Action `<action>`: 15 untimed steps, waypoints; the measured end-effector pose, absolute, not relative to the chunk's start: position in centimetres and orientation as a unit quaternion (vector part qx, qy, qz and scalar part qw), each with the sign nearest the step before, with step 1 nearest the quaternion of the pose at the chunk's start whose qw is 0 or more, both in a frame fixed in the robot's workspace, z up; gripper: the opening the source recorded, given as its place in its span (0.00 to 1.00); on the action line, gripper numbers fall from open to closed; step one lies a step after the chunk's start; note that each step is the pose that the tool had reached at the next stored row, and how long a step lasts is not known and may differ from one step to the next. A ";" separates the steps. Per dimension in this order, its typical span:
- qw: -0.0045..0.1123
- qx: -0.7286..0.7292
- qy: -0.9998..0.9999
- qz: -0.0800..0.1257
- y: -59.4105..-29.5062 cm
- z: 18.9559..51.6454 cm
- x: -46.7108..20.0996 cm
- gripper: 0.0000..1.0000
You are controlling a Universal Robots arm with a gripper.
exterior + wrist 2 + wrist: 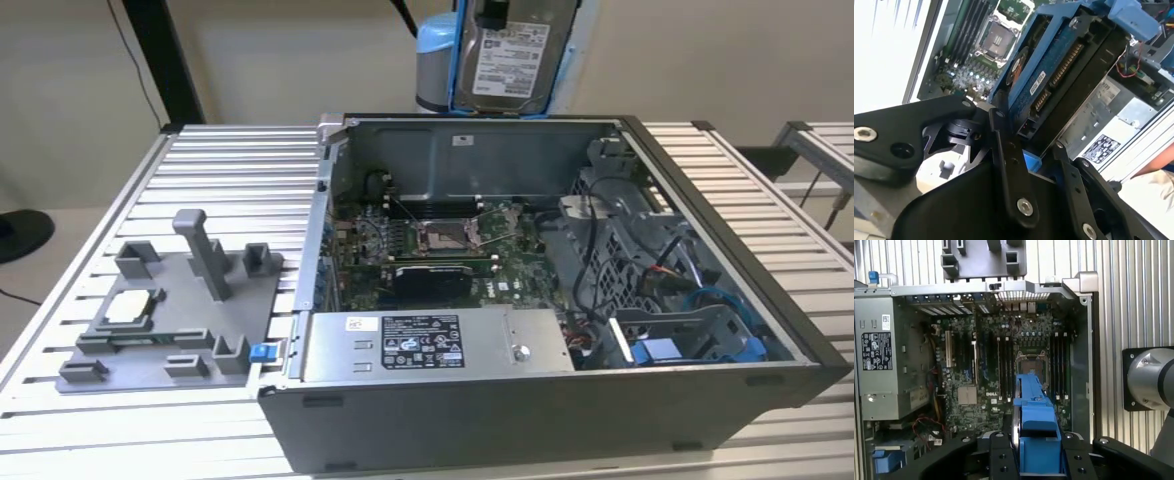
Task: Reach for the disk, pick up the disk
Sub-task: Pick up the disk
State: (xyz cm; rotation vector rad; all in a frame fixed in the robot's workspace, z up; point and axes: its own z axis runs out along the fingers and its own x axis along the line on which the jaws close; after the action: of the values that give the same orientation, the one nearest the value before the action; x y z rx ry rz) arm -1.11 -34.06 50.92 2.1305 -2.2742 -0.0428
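Exterior oblique, high; wrist views overhead computer case (pixel 561 400).

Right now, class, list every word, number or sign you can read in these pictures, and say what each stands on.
"DELL" on the motherboard.
White label on the disk: lines of print, too small to read.
Black-and-white label on the grey metal box: too small to read.
Small white sticker on the disk's underside: blurred.

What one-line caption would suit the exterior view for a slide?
The gripper holds the disk in the air above an open computer case on a slatted table.
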 end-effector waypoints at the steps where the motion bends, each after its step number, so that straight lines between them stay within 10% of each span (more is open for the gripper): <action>1: 0.012 0.684 -0.730 -0.014 -34.2 50.9 -0.9 0.00; 15: 0.007 0.684 -0.730 -0.008 -36.3 50.2 1.1 0.00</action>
State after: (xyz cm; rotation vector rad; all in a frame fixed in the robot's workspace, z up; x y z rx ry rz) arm 1.06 -36.28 50.19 2.1386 -2.2827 -0.0262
